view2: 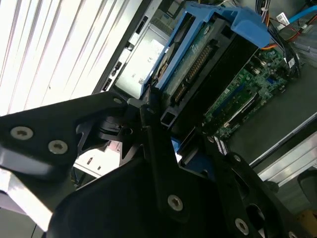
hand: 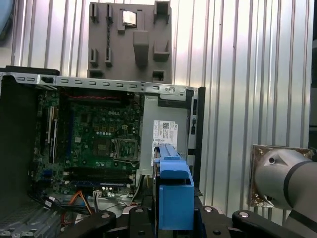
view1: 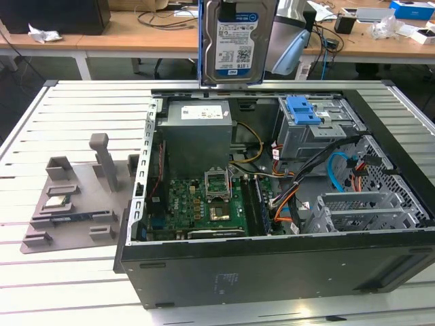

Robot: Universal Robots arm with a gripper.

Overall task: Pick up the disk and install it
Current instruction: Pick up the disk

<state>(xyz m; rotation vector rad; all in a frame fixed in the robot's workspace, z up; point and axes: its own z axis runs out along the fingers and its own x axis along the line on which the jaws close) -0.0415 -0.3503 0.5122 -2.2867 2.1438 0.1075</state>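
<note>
In the exterior view the disk (view1: pixel 234 42) hangs upright in the air above the far wall of the open computer case (view1: pixel 272 272). Its white-and-blue label faces the camera and blue rails run down both long edges. Directly below it inside the case sits the grey power-supply box (view1: pixel 197 136), with the green motherboard (view1: pixel 204 200) nearer the camera. A grey metal cage with a blue latch (view1: pixel 302 109) stands toward the exterior view's right. The case rests on a slatted metal surface (view1: pixel 81 109), and a grey fixture plate (view1: pixel 75 197) lies just beside the case on the exterior view's left. In the second wrist view the black fingers (view2: pixel 153 144) are closed narrowly on the end of the disk (view2: pixel 208 54). The disk shows its circuit-board side and connector, framed by the blue rails, and the power-supply box (view2: pixel 141 62) and motherboard (view2: pixel 247 84) lie beyond it. In the first wrist view the disk (hand: pixel 173 193) is seen edge-on, its blue rail clamped between the fingers (hand: pixel 138 218). It is held above the open case, over the power-supply box (hand: pixel 166 134) and beside the motherboard (hand: pixel 99 144). The fixture plate (hand: pixel 131 39) lies past the case wall on the slatted surface (hand: pixel 237 74), and a grey arm joint (hand: pixel 282 178) shows at the side.
</note>
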